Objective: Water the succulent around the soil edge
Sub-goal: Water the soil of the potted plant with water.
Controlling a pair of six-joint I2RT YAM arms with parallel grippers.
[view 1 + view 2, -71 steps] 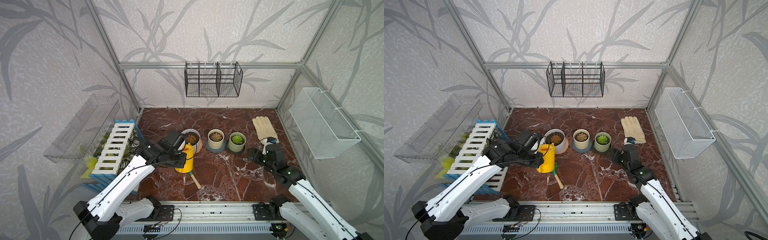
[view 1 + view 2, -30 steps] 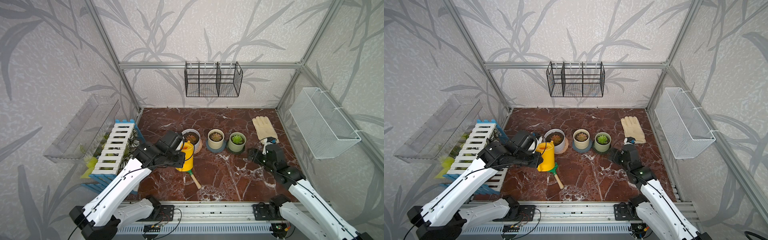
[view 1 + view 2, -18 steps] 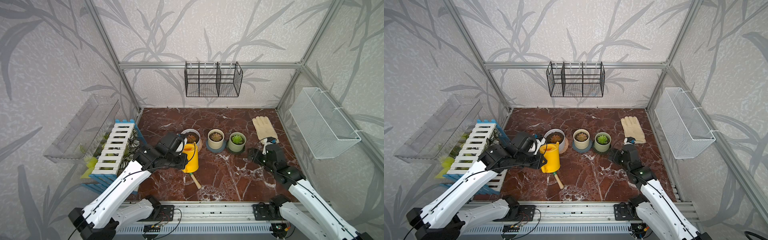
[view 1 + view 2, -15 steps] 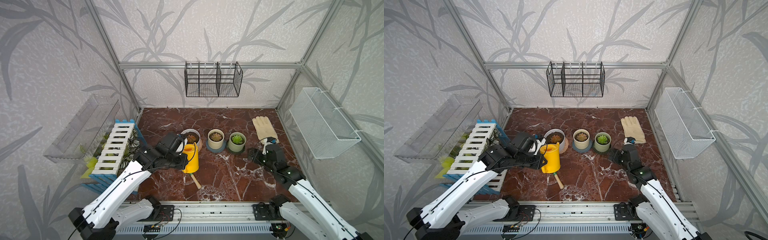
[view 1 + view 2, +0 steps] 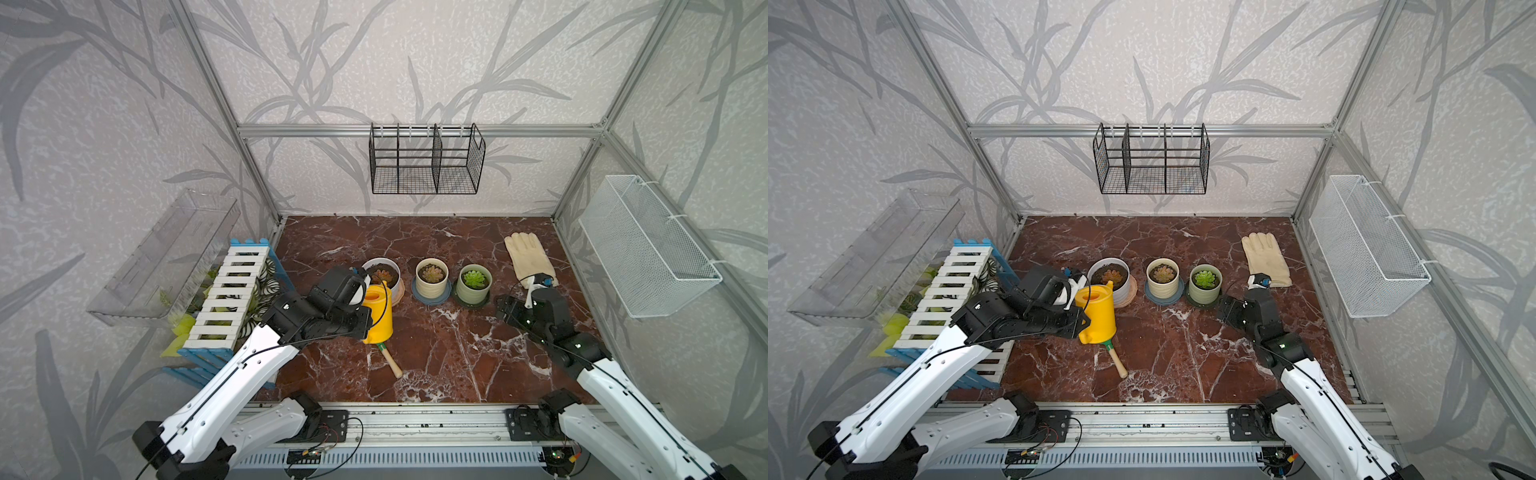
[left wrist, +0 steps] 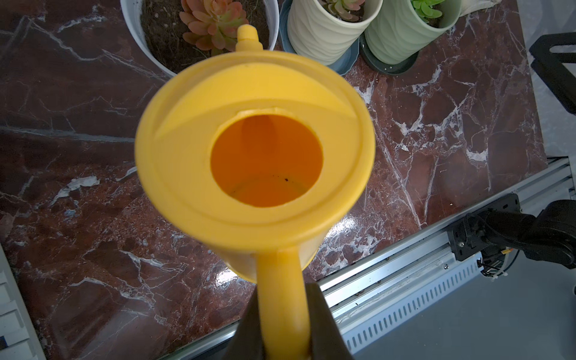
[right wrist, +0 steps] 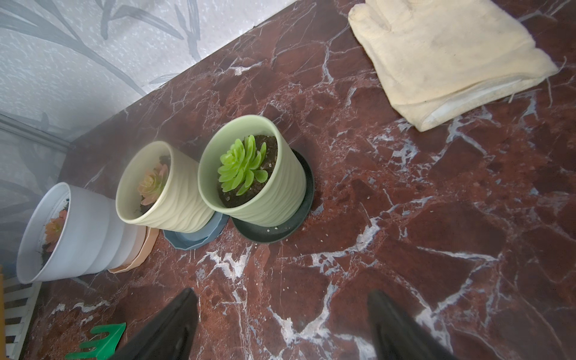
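Yellow plastic round-mouthed watering can (image 6: 187, 124) clamped by its handle in left hand (image 6: 283, 314); right hand (image 7: 280, 296) wide

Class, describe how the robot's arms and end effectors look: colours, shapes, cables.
The left arm and right arm have white shells, black joints and thin black cables. A green light glows on the right arm. The left end effector and right end effector have black tapered fingers.

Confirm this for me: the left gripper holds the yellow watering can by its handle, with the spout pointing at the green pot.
One detail is wrong: the spout points at the white pot, not the green pot, as the left wrist view shows. The rest holds: the left gripper holds the yellow watering can by its handle.
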